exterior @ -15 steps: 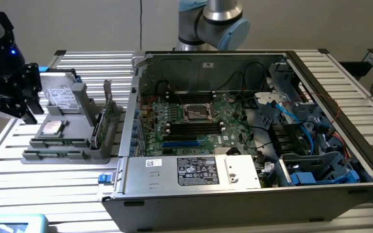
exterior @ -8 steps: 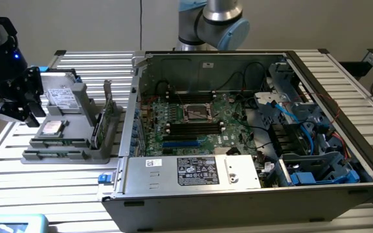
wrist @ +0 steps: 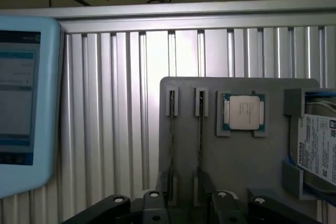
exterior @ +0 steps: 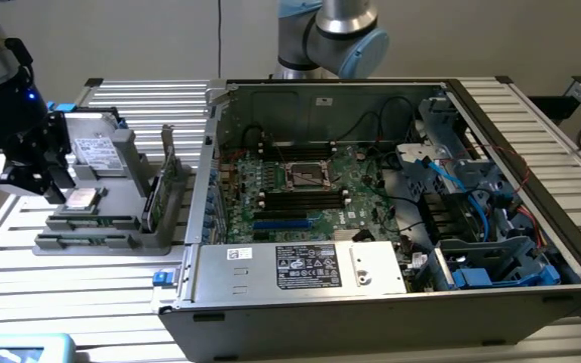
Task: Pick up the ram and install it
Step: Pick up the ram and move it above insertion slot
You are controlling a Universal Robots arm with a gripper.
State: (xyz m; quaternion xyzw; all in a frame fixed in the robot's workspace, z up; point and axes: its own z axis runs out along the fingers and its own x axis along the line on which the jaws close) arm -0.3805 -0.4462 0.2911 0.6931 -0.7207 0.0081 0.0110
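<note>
Two ram sticks stand on edge in slots of a grey parts holder (exterior: pixel 109 246); in the wrist view they show as thin dark lines, one ram (wrist: pixel 171 129) beside the other (wrist: pixel 199 129). In the exterior view a ram stick (exterior: pixel 91 223) lies near the holder's front. My gripper (exterior: pixel 43 181) hangs open just above the holder at the exterior view's left, nothing between its fingers. In the wrist view the gripper (wrist: pixel 185 211) sits over the near ends of the two sticks. The open computer case (exterior: pixel 532 197) holds the motherboard (exterior: pixel 356 162) with its black slots (exterior: pixel 301 201).
The holder also carries a square silver processor (wrist: pixel 243 113), a hard drive (wrist: pixel 316 150) and a taller green card with a metal bracket (exterior: pixel 164 185). A blue-framed tablet (wrist: pixel 23 103) lies on the slatted table. Cables and drive cages crowd the case's right side (exterior: pixel 472 227).
</note>
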